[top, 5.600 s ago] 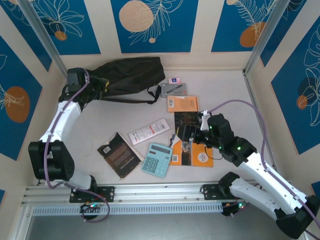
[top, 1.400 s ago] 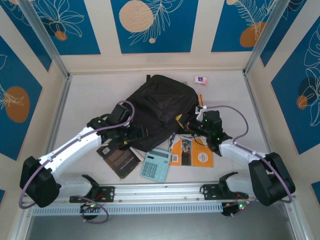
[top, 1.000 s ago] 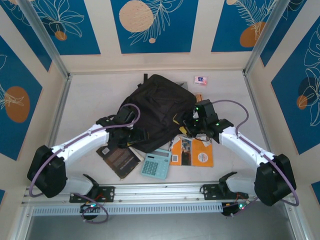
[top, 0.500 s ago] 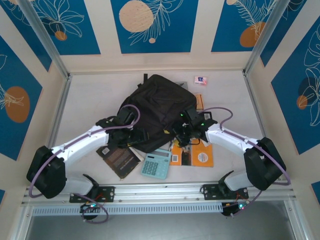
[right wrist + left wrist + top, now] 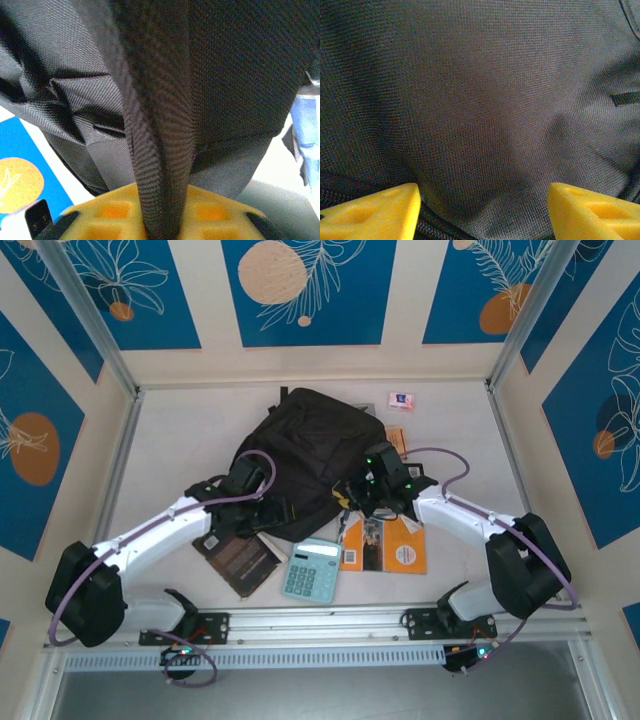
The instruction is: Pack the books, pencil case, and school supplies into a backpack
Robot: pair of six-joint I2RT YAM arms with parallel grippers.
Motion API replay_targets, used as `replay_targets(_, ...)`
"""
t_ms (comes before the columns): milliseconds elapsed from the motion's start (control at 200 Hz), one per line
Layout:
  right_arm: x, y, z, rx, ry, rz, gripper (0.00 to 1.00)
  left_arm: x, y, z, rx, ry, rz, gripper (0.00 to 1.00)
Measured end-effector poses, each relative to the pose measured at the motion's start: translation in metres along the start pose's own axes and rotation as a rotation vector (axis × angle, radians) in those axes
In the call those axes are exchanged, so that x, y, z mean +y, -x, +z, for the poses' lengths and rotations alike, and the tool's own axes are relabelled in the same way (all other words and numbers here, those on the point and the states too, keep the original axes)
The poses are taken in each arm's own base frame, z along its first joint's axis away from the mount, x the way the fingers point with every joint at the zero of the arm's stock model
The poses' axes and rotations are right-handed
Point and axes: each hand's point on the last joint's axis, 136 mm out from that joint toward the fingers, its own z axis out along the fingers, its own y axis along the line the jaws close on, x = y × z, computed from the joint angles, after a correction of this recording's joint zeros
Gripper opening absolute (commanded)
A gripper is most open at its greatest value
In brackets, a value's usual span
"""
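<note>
The backpack point(image 5: 310, 445) sits slumped in the middle of the pale desk point(image 5: 190, 440), a soft black heap of coarse woven fabric, rounded and creased. Both arms reach in to its near edge, one from each side.

Seen from the left wrist, the left gripper point(image 5: 482, 215) stands open. Its two yellow foam-like fingertips point(image 5: 370, 212) are spread wide apart, and the tight grey-black weave of the bag lies just beyond them. A zip line runs along the bottom left corner.

Seen from the right wrist, the right gripper point(image 5: 162, 210) is closed on a strap point(image 5: 160, 125) of the bag. It is a ribbed band of webbing pinched between the yellow waffle-patterned pads and rising straight up from them.

Just near of the bag lies a teal calculator point(image 5: 312, 570), a flat slab with pale keys. To its right is a thin orange book point(image 5: 385, 545) with a dark picture panel and a white label. To its left a dark brown book point(image 5: 235, 558) lies at an angle, partly under the left arm. A sliver of another orange cover point(image 5: 397, 437) peeks out at the bag's right side. A tiny pink, white and blue block point(image 5: 402, 398) rests apart at the far right.
</note>
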Motion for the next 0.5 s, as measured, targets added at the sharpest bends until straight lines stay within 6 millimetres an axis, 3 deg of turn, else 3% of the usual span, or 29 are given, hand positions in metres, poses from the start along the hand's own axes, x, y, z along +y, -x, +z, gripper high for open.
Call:
replay_targets(315, 0.012, 0.002, 0.007, -0.053, 0.301, -0.154, 0.0, -0.003, 0.002, -0.022, -0.051, -0.03, 0.019, 0.71)
replay_targets(500, 0.059, -0.009, -0.012, -0.092, 0.51, -0.343, 0.0, -0.008, 0.014, -0.051, -0.117, -0.081, 0.011, 0.74)
